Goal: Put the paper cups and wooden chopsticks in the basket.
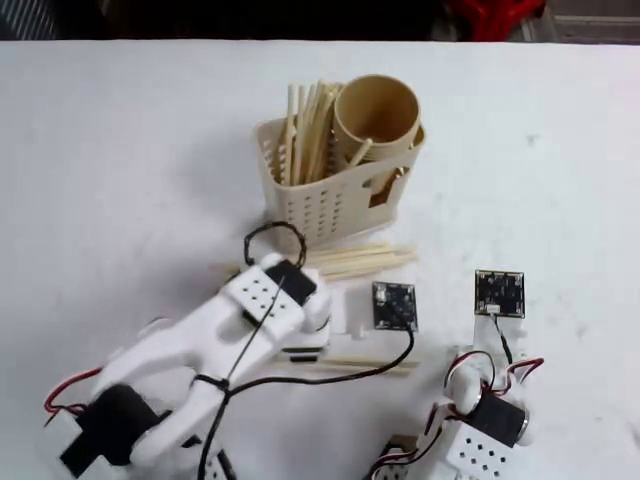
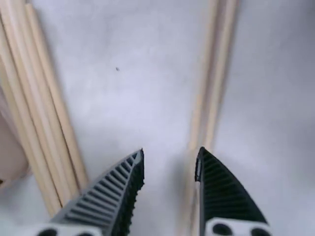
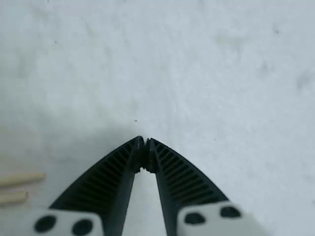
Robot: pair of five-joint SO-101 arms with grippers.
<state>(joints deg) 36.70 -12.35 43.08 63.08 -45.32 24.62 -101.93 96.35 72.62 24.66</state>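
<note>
Chopsticks (image 2: pixel 214 73) lie just beside the parted left pincer (image 2: pixel 171 149), perhaps touching it.

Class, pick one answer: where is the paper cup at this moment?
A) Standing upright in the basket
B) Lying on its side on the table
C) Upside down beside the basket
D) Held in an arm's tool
A: the paper cup stands mouth-up inside the basket, next to the chopsticks standing there.
</note>
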